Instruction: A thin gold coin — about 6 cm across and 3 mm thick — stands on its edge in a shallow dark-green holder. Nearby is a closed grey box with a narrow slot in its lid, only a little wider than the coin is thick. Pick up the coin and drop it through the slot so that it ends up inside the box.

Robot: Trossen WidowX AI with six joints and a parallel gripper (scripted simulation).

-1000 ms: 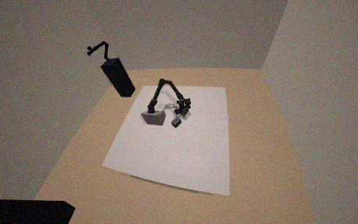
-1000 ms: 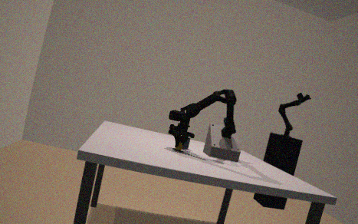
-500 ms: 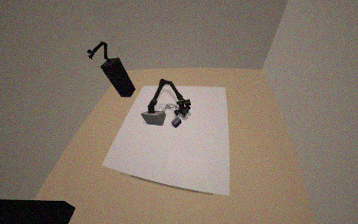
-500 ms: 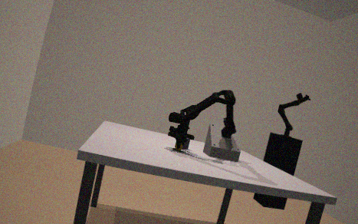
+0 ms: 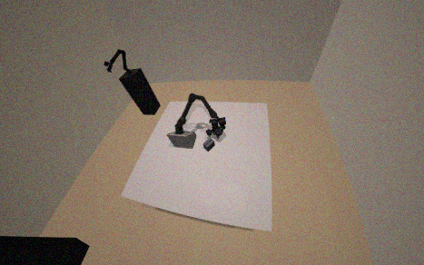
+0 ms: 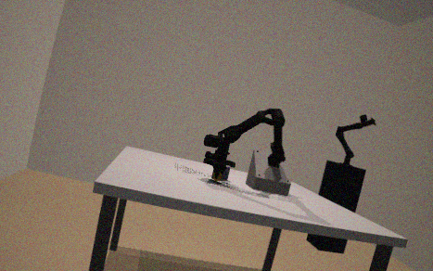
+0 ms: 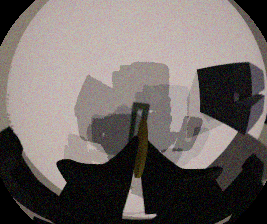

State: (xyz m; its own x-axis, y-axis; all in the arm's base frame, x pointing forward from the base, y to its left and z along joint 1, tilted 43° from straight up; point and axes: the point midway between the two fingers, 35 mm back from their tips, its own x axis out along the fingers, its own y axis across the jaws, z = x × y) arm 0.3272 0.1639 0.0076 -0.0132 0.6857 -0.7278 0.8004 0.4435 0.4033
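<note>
Arm, top view: we see the black arm point(image 5: 186, 111) point(image 6: 244, 128) arched over the white tabletop point(image 5: 212, 181) point(image 6: 161, 169), its grey base point(image 5: 185, 141) point(image 6: 279, 187) at about 9 o'clock from the gripper point(image 5: 215, 135) point(image 6: 217, 174) point(image 7: 142, 143).
Box, top view: we find the small grey box point(image 5: 209, 144) point(image 7: 223, 95) just beside the gripper, at 7 o'clock.
Coin, top view: we cannot make it out beneath the gripper.
Gripper, exterior view: we see it pointing down, low over the tabletop, with the grey base at 3 o'clock.
Coin, exterior view: we catch a glint of gold point(image 6: 217, 177) at the fingertips.
Gripper, wrist view: we see its fingers clamped on the gold coin.
Coin, wrist view: we have the coin point(image 7: 141, 152) edge-on between the fingers, its far end over the dark-green holder point(image 7: 134, 125); we cannot tell whether it is clear of the holder.
Box, wrist view: we see it at 2 o'clock from the coin, well apart, its slot in sight.
</note>
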